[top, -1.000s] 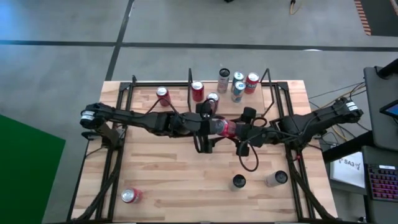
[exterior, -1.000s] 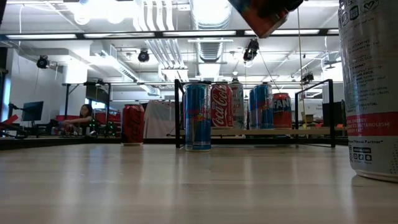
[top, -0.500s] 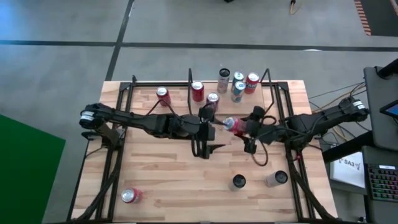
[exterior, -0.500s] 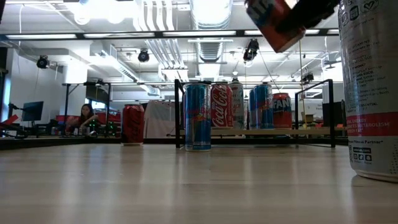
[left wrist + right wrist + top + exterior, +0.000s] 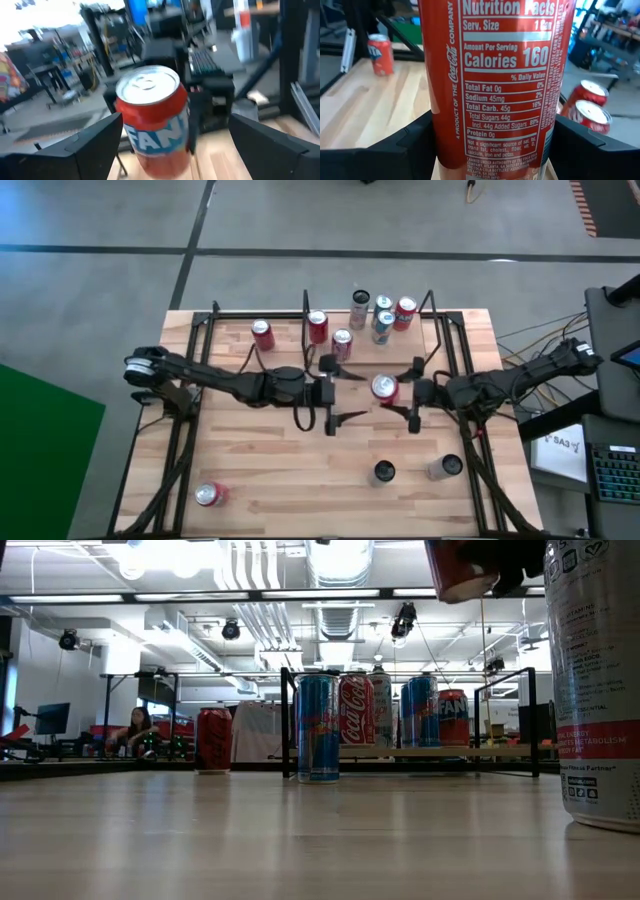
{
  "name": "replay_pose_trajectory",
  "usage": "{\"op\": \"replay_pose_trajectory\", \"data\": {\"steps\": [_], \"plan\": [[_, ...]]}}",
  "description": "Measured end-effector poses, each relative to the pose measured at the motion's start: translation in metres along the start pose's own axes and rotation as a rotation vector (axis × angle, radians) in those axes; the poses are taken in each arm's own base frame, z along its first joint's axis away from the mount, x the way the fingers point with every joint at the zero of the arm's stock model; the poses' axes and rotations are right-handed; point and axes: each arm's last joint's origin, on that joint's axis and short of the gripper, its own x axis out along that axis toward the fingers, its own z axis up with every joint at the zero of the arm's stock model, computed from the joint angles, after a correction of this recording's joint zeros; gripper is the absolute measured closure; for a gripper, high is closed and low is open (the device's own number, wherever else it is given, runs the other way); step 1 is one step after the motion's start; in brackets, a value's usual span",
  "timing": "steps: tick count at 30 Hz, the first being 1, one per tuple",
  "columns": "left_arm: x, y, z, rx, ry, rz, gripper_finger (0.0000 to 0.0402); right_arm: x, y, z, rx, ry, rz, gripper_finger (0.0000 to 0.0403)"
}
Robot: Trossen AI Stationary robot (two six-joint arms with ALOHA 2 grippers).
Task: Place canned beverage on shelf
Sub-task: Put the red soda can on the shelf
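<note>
Your right tool [image 5: 400,392] grips the can [image 5: 384,388] aloft, short of the shelf [image 5: 432,320]; left tool [image 5: 331,393] stands open, empty; placing remains

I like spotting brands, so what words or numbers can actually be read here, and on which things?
"Nutrition Facts", "Calories 160", "Total Sugars 44g": red Fanta can in the right pincer.
"FAN": same can, left wrist view.
"Coca-Cola": red can on the shelf.
"FAN": orange can on the shelf.
"ENERGY", "Partner": silver can, near right.
"SA3": box beside the table.
"TA": red can on the table, right wrist view.
Other cans: unreadable.
</note>
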Motion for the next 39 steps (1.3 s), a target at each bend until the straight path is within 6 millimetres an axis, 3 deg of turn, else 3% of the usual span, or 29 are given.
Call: {"op": "replay_pose_trajectory", "data": {"steps": [6,11,29,39], "plan": [[-0.009,-0.002,-0.014,-0.097,-0.201,0.049,0.0054,0.006,0.003,0.000,-0.034,-0.054,0.015,0.0120],[-0.005,-0.008,-0.031,-0.139,-0.249,0.032,0.0054,0.011,0.006,0.001,-0.058,-0.052,0.014,0.0120],[0.051,-0.015,-0.061,-0.152,-0.261,0.028,0.0054,0.014,0.008,0.001,-0.061,-0.060,0.036,0.0119],[0.051,-0.014,-0.063,-0.152,-0.259,0.031,0.0120,0.014,0.008,0.001,-0.060,-0.060,0.040,0.0107]]}}
